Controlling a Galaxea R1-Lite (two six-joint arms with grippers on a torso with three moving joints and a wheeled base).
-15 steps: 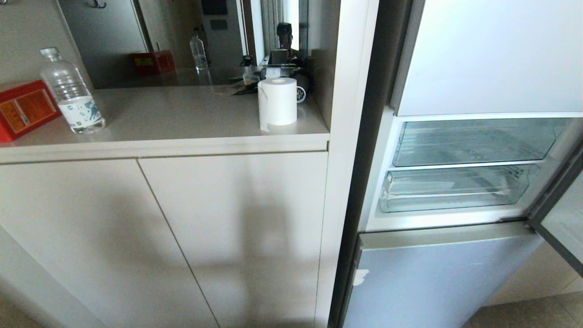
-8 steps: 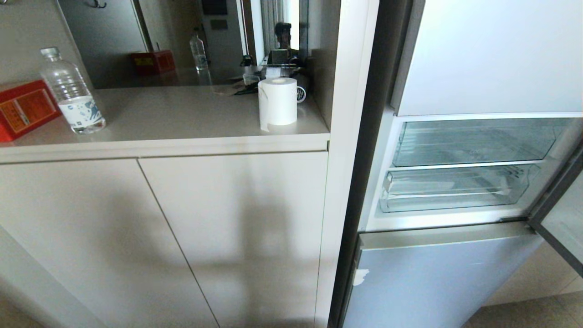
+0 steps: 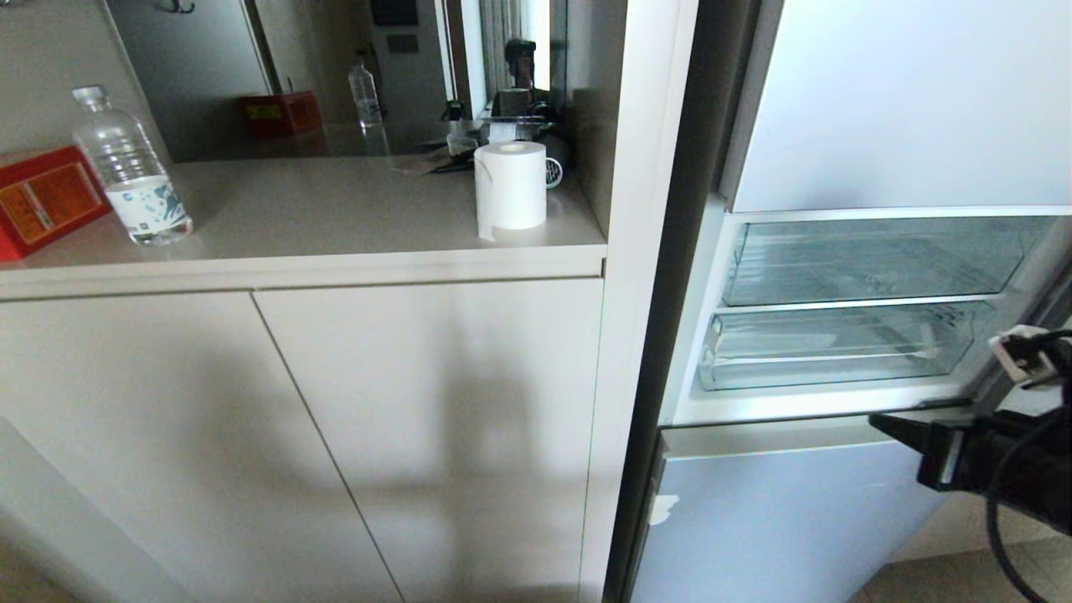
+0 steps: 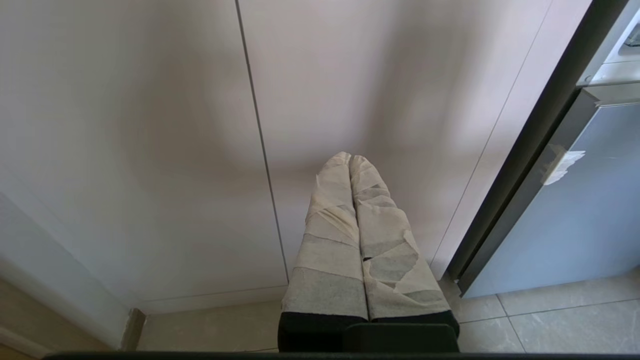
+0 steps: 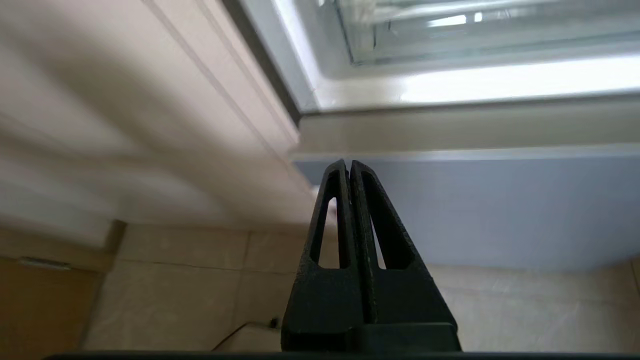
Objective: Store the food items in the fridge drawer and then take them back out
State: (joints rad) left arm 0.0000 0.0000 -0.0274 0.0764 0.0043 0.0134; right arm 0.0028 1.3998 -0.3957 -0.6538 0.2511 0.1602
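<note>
The right pincer (image 3: pixel 879 421) is reaching in with its jaws clenched and grasping nothing, its tip sitting just below the open fridge compartment, against the pale blue lower door (image 3: pixel 796 511). The fridge drawer (image 3: pixel 837 347) is lying closed just above and beyond that tip, under the clear bin (image 3: pixel 871 260). No food items are showing in any view. To start well, the pincer should be rising to the drawer's front lip and spreading its jaws before hooking it. The left pincer (image 4: pixel 350 159), clenched and empty too, is hanging by the cabinet doors (image 4: pixel 150 150), which only its own wrist view reveals, along with the floor tiles (image 4: pixel 550 320).
</note>
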